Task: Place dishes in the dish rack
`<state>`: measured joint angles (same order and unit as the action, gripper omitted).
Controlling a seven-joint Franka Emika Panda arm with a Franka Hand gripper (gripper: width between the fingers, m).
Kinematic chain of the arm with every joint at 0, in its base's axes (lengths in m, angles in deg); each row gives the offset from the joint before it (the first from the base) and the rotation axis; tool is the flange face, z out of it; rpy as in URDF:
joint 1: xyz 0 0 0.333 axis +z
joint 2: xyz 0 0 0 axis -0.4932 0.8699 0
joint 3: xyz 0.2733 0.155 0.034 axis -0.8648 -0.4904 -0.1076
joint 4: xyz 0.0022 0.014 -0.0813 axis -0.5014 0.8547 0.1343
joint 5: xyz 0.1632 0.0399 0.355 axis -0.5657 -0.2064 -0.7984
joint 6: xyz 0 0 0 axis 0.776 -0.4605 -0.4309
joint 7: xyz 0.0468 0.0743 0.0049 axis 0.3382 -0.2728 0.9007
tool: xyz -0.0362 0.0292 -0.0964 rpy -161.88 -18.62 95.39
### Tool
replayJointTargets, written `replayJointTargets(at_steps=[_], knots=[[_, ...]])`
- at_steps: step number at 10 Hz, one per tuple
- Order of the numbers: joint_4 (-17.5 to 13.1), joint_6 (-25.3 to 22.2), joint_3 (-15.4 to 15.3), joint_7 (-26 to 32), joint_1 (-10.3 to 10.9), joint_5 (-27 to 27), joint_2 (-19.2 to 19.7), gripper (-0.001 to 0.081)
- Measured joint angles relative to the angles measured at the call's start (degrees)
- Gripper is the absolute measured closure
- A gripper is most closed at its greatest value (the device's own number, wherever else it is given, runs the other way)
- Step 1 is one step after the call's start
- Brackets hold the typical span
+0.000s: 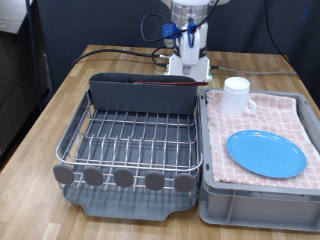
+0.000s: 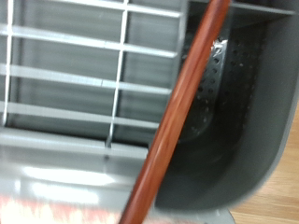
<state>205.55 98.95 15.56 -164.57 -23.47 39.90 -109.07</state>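
Shows the spoon [image 1: 150,83] lying along the rack's [image 1: 70,150] back compartment, with plate [image 1: 266,153] and mug [image 1: 236,95] on the cloth in the bin [image 1: 210,200] at the exterior view's right. Leaves the gripper [image 1: 187,38] at the compartment, fingers unclear, so cannot tell whether open or closed. Probably handles light, stiff and slim; best pinched across the handle near mid-length.

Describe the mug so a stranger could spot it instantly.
Find the grey bin lined with pink checked cloth, at the exterior view's right, beside the dish rack. The mug stands upside down at its far corner: a small white cylinder, unlike the flat light-blue plate lying nearer the camera.
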Motion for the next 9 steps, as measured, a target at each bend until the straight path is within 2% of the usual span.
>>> replayJointTargets(at_steps=[1, 2, 4, 9], knots=[[-1.2, -1.9, 0.7, 5.2, 1.3, -0.3, 0.6, 0.0003], [-1.2, -1.5, 0.5, 3.2, 1.0, -0.2, 0.6, 0.0003], [-2.0, 0.0, -0.3, 3.6, 1.3, 0.7, 1.0, 0.0003], [-11.1, 1.2, -2.4, 14.4, 6.2, 0.5, 8.4, 0.0003]])
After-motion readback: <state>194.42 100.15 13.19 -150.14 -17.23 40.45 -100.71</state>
